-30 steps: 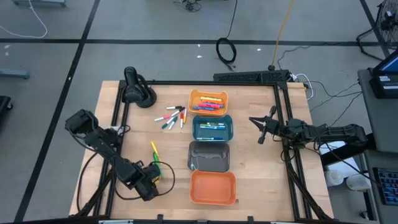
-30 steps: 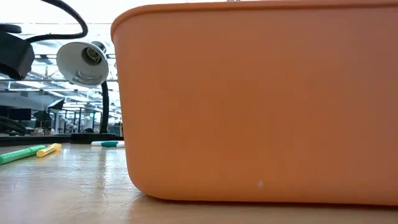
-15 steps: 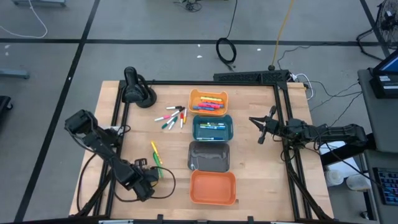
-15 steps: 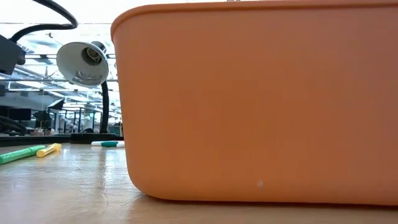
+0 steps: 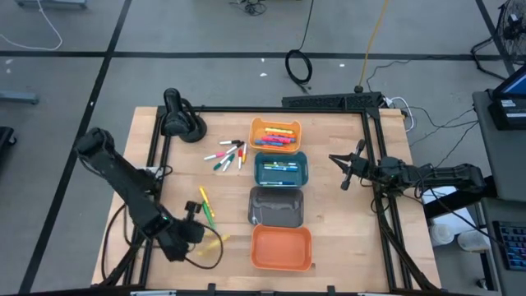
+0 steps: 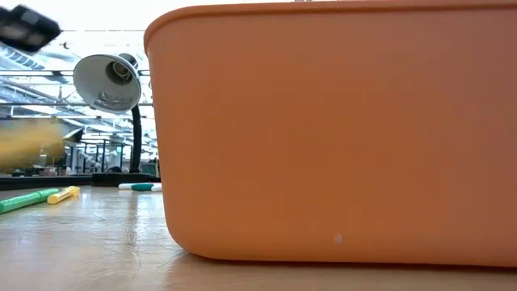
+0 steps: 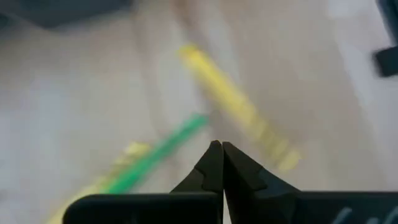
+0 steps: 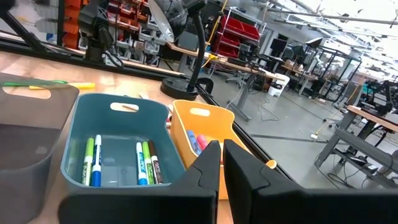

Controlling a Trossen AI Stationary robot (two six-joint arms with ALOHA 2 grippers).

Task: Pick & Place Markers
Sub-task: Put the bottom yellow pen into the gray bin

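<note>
Two hands pressed together, empty: left hand (image 7: 216,149) above yellow marker (image 7: 233,106); no legible writing.

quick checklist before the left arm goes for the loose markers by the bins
1. Left gripper empty: ok, its fingers are shut with nothing between them.
2. Fingers ready to take a marker: not ok, they need to open first.
3. Targets in reach: ok, the yellow marker and green marker lie loose on the table, just ahead of the left gripper.
4. Targets apart from each other: cannot tell, they lie close together and the wrist view is blurred.
5. Right gripper out of the way: ok, it waits shut on the far side of the teal bin.
6. Orange bin beside the left gripper free to receive: ok, it looks empty.
</note>
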